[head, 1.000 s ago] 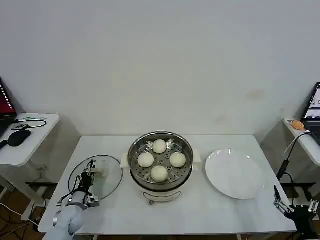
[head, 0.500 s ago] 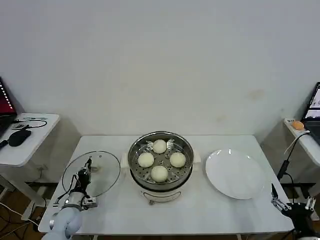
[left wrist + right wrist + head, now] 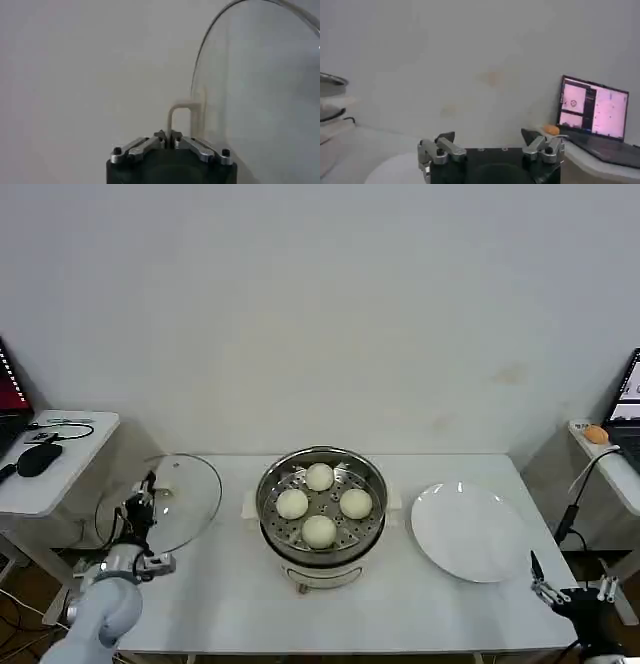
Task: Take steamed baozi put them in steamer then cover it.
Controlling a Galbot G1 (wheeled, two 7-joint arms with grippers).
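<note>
no readable text, laptop screen (image 3: pixel 594 111) pink and white, writing too small

steamed baozi (image 3: pixel 319 531): four, off-white, plain and smooth
steamer (image 3: pixel 322 502): shiny silver steel, tray dotted with small holes, white base
cover (image 3: pixel 167 504): clear glass, silver rim, whitish handle (image 3: pixel 183 119)
plate (image 3: pixel 470 531): plain glossy white
tabletop (image 3: pixel 400 604): plain white
left gripper (image 3: pixel 141 509): black body, silver fingers (image 3: pixel 197 147)
right gripper (image 3: pixel 572 592): black body, silver fingers (image 3: pixel 544 146)
wall (image 3: pixel 320 314): plain off-white
</note>
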